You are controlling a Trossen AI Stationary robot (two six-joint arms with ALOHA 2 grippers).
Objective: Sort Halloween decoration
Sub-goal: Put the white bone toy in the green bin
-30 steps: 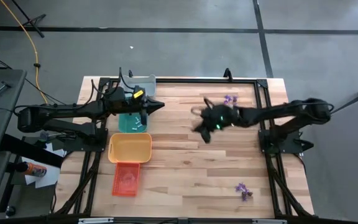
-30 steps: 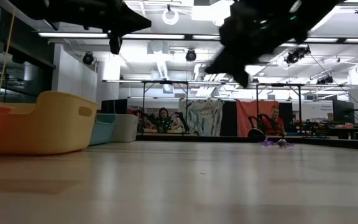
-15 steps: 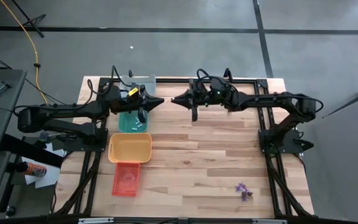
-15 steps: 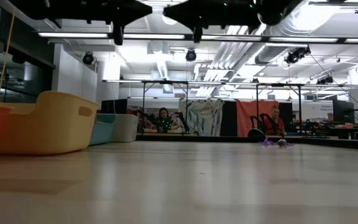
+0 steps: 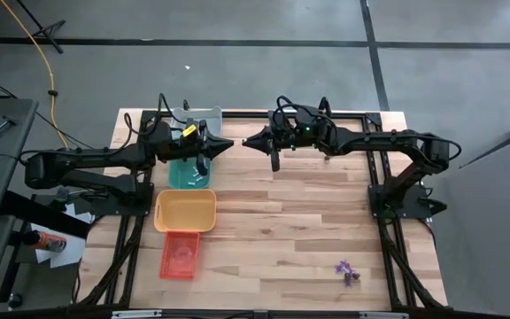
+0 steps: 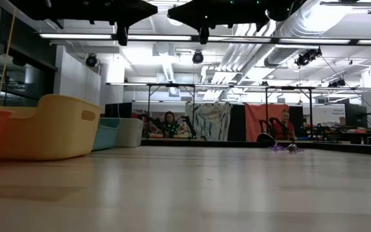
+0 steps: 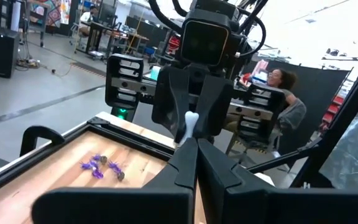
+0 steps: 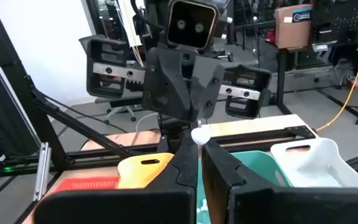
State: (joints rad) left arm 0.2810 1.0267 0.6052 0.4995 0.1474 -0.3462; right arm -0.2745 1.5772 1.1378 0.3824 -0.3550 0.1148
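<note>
A: What's different from a second ago?

B: The right tool (image 5: 248,142) has swung away from the middle of the surface (image 5: 282,221) to the upper centre of the high view. It now sits tip to tip with the left tool (image 5: 227,147), a small gap between them. Over the last half second it has barely shifted.

A: Is either holding anything?

B: Yes. Both sets of jaws are shut, and each wrist view shows a small whitish trinket (image 8: 199,134) at the right tool's tip. The right wrist view has it pinched at the right tool's tip; the left wrist view shows the same whitish piece (image 7: 192,121) at the right tool's tip. I judge this to be a decoration piece, though its shape is too small to tell.

A: And the rest of the decorations?

B: A purple cluster (image 5: 348,270) lies at the lower right of the high view, well apart from both arms. Another purple cluster (image 7: 102,165) shows in the left wrist view on the wood near the frame.

A: So where does that put the sorting?

B: Both arms hang near the teal tray (image 5: 189,174), with the grey tray (image 5: 204,115) above it and the yellow tray (image 5: 185,211) and orange tray (image 5: 181,255) below. Likely a drop or a handover comes next; plenty remains unsorted.
</note>
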